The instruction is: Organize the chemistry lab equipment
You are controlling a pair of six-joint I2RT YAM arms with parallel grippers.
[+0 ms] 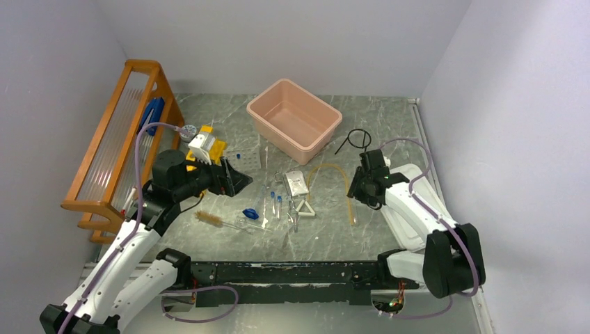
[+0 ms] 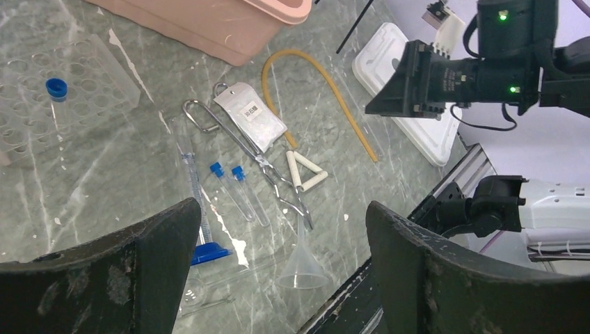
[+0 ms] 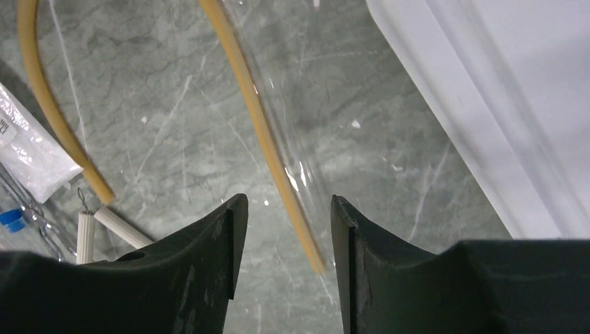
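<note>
Small lab items lie scattered mid-table. My right gripper (image 1: 354, 192) (image 3: 285, 209) is low over the free end of the tan rubber tubing (image 3: 268, 142) (image 1: 332, 170); its jaws stand open on either side of the tubing, with a gap on both sides. My left gripper (image 1: 240, 182) (image 2: 282, 229) hangs wide open and empty high above the table. Two blue-capped tubes (image 2: 240, 193), metal tongs (image 2: 259, 158), the white triangle (image 2: 305, 174) and a small clear bag (image 2: 249, 115) lie together. The wire brush (image 1: 209, 219) is near the left arm, and the black tripod (image 1: 357, 139) lies beside the tub.
A pink tub (image 1: 323, 129) stands at the back centre. A white lid (image 3: 501, 104) lies right of the tubing, under the right arm. A wooden rack (image 1: 115, 139) lines the left wall, with a yellow rack (image 1: 216, 147) and a clear tube rack (image 2: 90, 76) near it.
</note>
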